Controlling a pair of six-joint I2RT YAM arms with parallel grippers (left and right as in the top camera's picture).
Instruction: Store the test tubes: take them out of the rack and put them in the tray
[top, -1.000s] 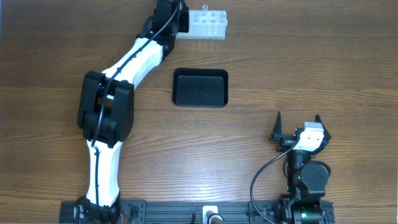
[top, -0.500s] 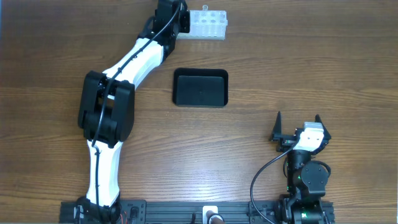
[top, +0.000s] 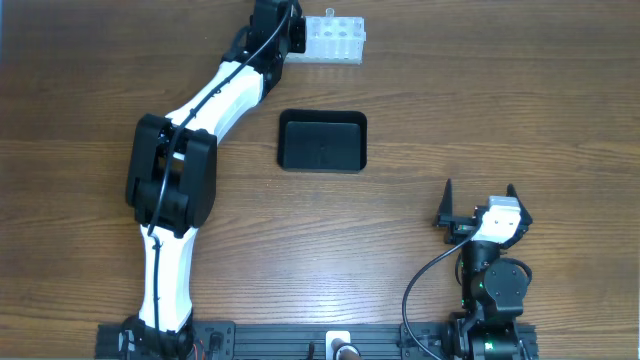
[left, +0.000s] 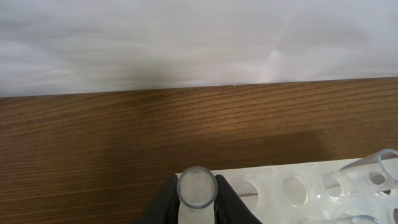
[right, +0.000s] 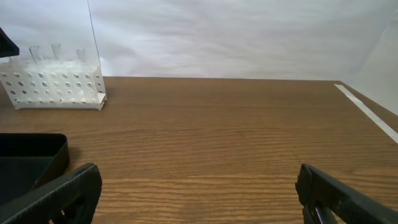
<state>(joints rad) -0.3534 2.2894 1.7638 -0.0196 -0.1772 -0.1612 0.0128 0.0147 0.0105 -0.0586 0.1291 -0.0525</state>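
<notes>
Test tube (left: 197, 187): clear, round-rimmed

I can make out no word, number, label or sign that can be read. The white rack (top: 335, 38) shows none, nor does the black tray (top: 322, 141) near it, nor the wooden table (top: 500, 100) around the rack.
</notes>
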